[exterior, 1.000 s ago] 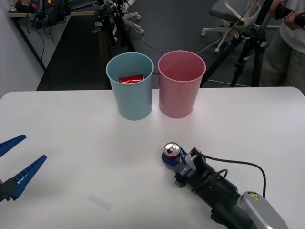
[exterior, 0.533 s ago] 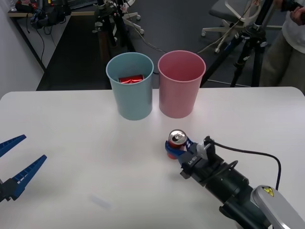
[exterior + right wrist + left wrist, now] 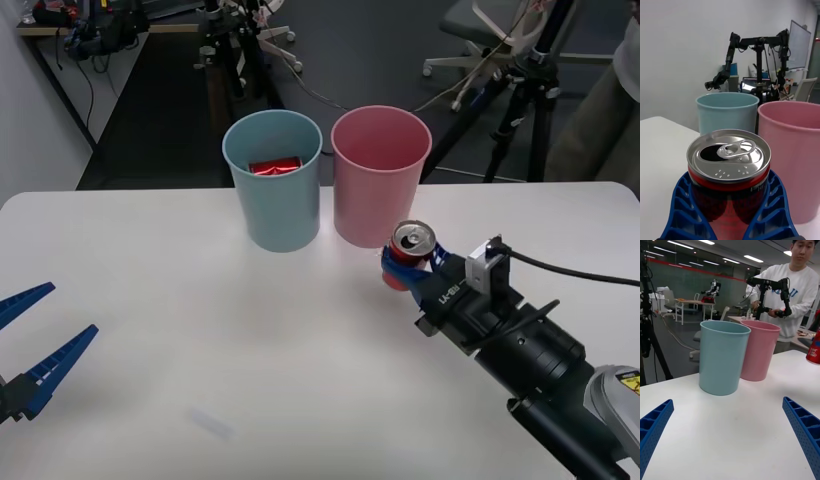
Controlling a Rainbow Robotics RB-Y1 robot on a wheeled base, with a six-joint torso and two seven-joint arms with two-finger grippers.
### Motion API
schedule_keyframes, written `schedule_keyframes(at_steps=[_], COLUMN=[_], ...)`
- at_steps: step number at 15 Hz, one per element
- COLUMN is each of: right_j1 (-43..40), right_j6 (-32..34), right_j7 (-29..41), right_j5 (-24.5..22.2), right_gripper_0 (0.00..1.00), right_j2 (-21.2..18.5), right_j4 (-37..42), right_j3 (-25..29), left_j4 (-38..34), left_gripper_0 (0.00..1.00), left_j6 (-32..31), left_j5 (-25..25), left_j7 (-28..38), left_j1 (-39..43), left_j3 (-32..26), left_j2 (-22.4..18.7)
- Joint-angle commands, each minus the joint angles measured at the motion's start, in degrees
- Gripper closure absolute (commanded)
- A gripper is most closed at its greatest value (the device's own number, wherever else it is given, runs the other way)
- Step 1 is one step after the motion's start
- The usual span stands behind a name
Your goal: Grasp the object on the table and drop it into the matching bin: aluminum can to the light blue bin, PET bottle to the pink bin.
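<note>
Right gripper clamped on the aluminum can, blue fingers pressed against both sides of the red body; can upright, silver lid and pull tab facing up, tab opening already punched. From the front view the can looks lifted clear of the table, though contact underneath cannot be confirmed.

Just beyond the gripper, nearly touching the can in the front view: the pink bin, directly ahead and slightly to the gripper's left. Past that, further to the gripper's left, the light blue bin, standing beside the pink one, the two almost rim to rim. A flat squashed red metal piece lies inside the light blue bin. The pink bin stands between the can and the blue one.

Right arm reaches in from the near right corner, forearm angled forward and to the left, black cable looping off the wrist.

Left gripper raised above the near left edge of the table, fingers spread wide, holding nothing, well apart from bins and can
</note>
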State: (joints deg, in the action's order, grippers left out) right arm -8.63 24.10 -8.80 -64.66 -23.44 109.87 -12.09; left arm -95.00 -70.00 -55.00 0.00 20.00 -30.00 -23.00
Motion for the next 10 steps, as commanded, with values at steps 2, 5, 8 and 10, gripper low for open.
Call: schedule_keyframes(at_steps=[2,5,8,10], right_j1=[0.63,4.59,9.95,14.52], right_j6=[-1.16,-2.65,-2.91,-3.44], right_j7=[8.36,14.16,20.22,22.60], right_j5=[-5.48,-10.75,-16.55,-20.07], right_gripper_0=[1.00,1.00,1.00,1.00], right_j2=[-0.38,0.32,3.13,5.59], right_j4=[4.57,5.18,4.57,1.84], right_j3=[3.03,2.51,0.49,-1.18], left_j4=[0.00,0.00,0.00,0.00], left_gripper_0=[0.00,0.00,0.00,0.00], left_j6=[0.00,0.00,0.00,0.00], left_j5=[0.00,0.00,0.00,0.00], left_j7=[0.00,0.00,0.00,0.00], left_j1=[0.00,0.00,0.00,0.00], left_j3=[0.00,0.00,0.00,0.00], left_j2=[0.00,0.00,0.00,0.00])
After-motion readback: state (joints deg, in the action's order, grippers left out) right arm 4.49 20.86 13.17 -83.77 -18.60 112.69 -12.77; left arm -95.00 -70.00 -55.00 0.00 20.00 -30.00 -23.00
